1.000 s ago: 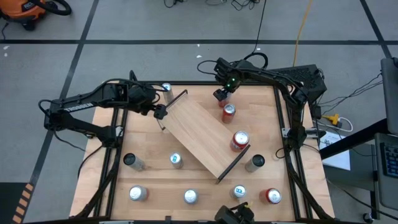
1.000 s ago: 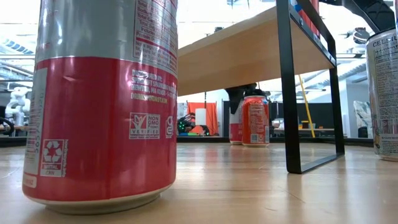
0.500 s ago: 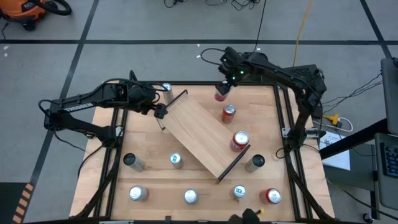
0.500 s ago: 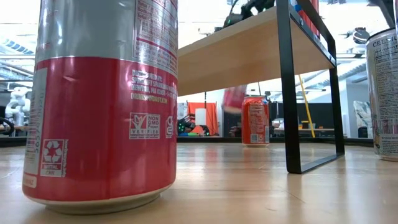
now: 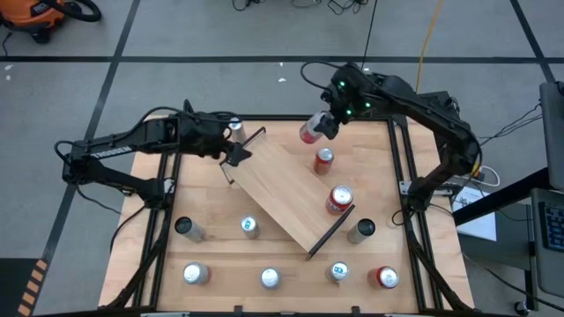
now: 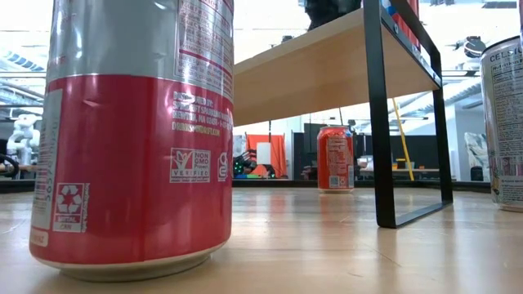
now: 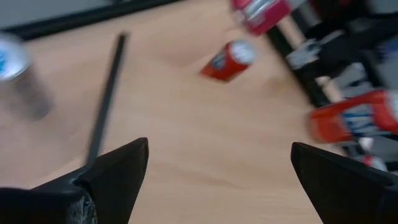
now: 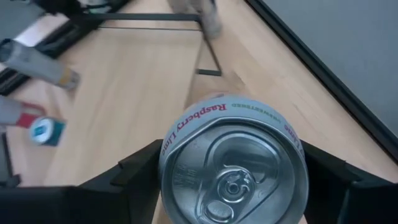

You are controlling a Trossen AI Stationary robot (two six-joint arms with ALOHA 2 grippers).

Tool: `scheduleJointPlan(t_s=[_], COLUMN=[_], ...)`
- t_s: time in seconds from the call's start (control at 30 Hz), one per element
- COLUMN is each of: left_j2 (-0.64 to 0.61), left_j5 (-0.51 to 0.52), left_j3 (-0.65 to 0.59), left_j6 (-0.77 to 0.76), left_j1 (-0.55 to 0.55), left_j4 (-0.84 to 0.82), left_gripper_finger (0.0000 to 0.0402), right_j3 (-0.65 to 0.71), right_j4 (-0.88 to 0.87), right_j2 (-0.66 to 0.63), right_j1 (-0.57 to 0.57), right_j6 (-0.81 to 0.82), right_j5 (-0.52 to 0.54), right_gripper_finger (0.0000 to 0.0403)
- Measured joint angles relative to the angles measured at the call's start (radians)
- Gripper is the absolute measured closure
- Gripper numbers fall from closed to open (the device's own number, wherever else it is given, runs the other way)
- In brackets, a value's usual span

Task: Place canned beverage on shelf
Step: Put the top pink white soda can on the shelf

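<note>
The shelf (image 5: 282, 189), a light-wood board with a black rail at each short end, stands slantwise mid-table and carries one red can (image 5: 339, 200). My right gripper (image 5: 317, 126) is above the table's far edge, beside the shelf's far end, shut on a red can with a silver top (image 8: 233, 168). That can also shows in the high view (image 5: 309, 132). Another red can (image 5: 324, 159) stands on the table just near of it. My left gripper (image 5: 236, 154) hovers open at the shelf's far-left rail (image 5: 249, 151), holding nothing. My right gripper pinches the can between its two fingers (image 8: 134, 171), which lie on opposite sides of the can's upper wall (image 8: 166, 163) just under the rim. The fingers come slanting down from the far side. The can is lifted clear of the table.
A silver can (image 5: 233, 128) stands close beside my left gripper. Several more cans stand along the near part of the table, among them a dark one (image 5: 361, 229) and a red one (image 5: 385, 277). In the low view a big red can (image 6: 131, 139) fills the left.
My right gripper has risen from the table by the far edge, carrying the red can up and away from the other red can and a little toward the table's left. That other can stays put. My left gripper has tipped upward slightly at the shelf's rail.
</note>
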State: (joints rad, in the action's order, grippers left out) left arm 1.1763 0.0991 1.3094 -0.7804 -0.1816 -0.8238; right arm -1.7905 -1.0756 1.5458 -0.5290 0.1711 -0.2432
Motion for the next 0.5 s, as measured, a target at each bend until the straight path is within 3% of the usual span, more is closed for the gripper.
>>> scheduleJointPlan(t_s=[0.3,0.5], left_j2=[0.000,0.000], left_j5=[-0.014,0.056], left_j3=[0.000,0.000], left_j6=[0.143,0.200], left_j1=[0.095,0.149], left_j4=[0.244,0.308], left_gripper_finger=[0.0004,0.0004], right_j3=[0.000,0.000], right_j4=[0.011,0.013], right_j2=[-0.050,-0.050], right_j1=[0.117,0.195], right_j6=[-0.075,-0.090], right_j5=[-0.086,-0.075], right_gripper_finger=[0.0134,0.0134])
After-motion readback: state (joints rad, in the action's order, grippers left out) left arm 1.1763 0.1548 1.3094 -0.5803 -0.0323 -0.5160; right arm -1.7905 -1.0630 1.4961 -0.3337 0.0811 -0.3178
